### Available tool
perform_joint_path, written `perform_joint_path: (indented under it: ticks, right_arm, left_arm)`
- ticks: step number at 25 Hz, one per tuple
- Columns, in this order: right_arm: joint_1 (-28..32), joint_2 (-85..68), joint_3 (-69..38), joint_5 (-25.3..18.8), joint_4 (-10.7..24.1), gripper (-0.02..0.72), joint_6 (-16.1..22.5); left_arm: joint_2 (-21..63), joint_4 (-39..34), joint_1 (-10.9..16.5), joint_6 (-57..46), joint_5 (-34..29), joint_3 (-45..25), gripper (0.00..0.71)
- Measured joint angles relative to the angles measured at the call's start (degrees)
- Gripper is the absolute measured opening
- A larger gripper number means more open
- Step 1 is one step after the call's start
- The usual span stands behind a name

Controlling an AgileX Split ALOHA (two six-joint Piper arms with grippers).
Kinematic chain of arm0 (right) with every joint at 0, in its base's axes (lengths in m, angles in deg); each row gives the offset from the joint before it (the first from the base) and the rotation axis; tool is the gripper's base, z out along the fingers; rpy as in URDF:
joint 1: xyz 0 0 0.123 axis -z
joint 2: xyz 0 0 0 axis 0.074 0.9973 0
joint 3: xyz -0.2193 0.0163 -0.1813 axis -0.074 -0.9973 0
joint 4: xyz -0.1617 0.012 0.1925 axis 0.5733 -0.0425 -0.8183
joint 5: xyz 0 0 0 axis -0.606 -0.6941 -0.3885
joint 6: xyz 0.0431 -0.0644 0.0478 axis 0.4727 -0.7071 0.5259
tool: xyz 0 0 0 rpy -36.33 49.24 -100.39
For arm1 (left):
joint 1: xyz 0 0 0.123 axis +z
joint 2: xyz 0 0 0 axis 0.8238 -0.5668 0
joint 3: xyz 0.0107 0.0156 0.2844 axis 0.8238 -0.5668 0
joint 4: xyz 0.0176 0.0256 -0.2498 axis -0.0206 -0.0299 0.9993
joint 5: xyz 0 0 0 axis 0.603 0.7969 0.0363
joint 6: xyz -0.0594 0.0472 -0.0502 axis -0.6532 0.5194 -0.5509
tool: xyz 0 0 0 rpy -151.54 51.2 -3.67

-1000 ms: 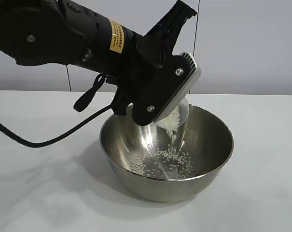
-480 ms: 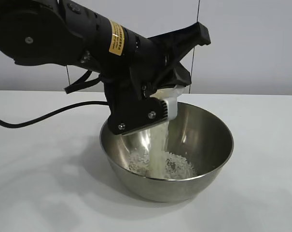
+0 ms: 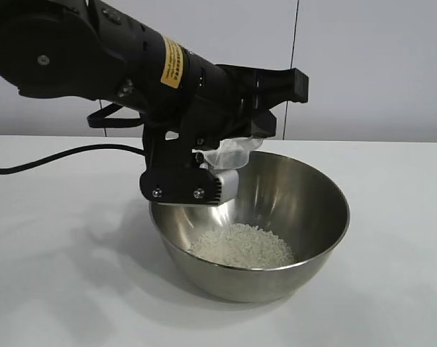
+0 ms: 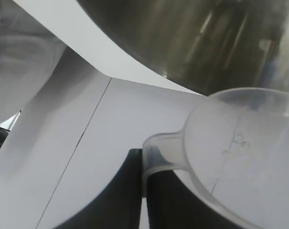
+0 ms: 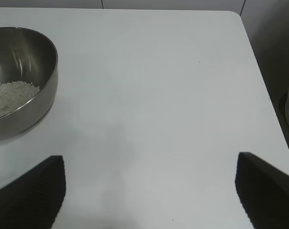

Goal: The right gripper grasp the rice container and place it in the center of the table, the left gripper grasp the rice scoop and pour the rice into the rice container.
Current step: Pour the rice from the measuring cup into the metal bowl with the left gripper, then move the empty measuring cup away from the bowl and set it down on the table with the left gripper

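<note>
From outside, I see my left gripper point(image 3: 217, 160) clamping the rice scoop point(image 3: 229, 151), upended over the rice container point(image 3: 251, 231) so the rice point(image 3: 241, 246) heaps inside, mid-table point(image 3: 391, 217).

Left wrist: the scoop looks emptied.

Right wrist: the right gripper point(image 5: 149, 191) waits wide open, right of the container.

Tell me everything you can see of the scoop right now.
The scoop is a small cup of clear, cloudy-looking plastic with tapered sides and a short stubby handle. The left tool is shut on that handle and holds the cup tipped over above the steel bowl, mouth turned down toward the inside. It looks empty: no grains show inside it, and the rice lies heaped in the bowl's bottom. Only the tool touches it.
</note>
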State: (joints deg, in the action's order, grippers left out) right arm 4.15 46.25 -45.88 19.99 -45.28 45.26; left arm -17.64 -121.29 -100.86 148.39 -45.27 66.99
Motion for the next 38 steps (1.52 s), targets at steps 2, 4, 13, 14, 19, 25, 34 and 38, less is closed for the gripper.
perform_joint_path:
  ticks: [2, 4, 13, 14, 19, 25, 34, 38]
  right_arm:
    - [0.0, 0.0, 0.0, 0.0, 0.0, 0.661, 0.0]
    - [0.0, 0.0, 0.0, 0.0, 0.0, 0.661, 0.0]
    - [0.0, 0.0, 0.0, 0.0, 0.0, 0.661, 0.0]
    - [0.0, 0.0, 0.0, 0.0, 0.0, 0.661, 0.0]
    - [0.0, 0.0, 0.0, 0.0, 0.0, 0.661, 0.0]
    - [0.0, 0.0, 0.0, 0.0, 0.0, 0.661, 0.0]
    - [0.0, 0.0, 0.0, 0.0, 0.0, 0.661, 0.0]
    - [0.0, 0.0, 0.0, 0.0, 0.0, 0.661, 0.0]
  left_arm:
    - [0.0, 0.0, 0.0, 2.8, -0.3, 0.0, 0.009]
    - [0.0, 0.0, 0.0, 4.6, -0.4, 0.0, 0.009]
    - [0.0, 0.0, 0.0, 5.6, -0.4, 0.0, 0.009]
    - [0.0, 0.0, 0.0, 5.6, -0.4, 0.0, 0.009]
    - [0.0, 0.1, 0.0, 8.4, -0.5, 0.0, 0.009]
    - [0.0, 0.1, 0.0, 14.7, -0.9, 0.0, 0.009]
    - [0.0, 0.1, 0.0, 17.2, -0.9, 0.0, 0.009]
    - [0.0, 1.3, 0.0, 14.0, -0.7, 0.0, 0.009]
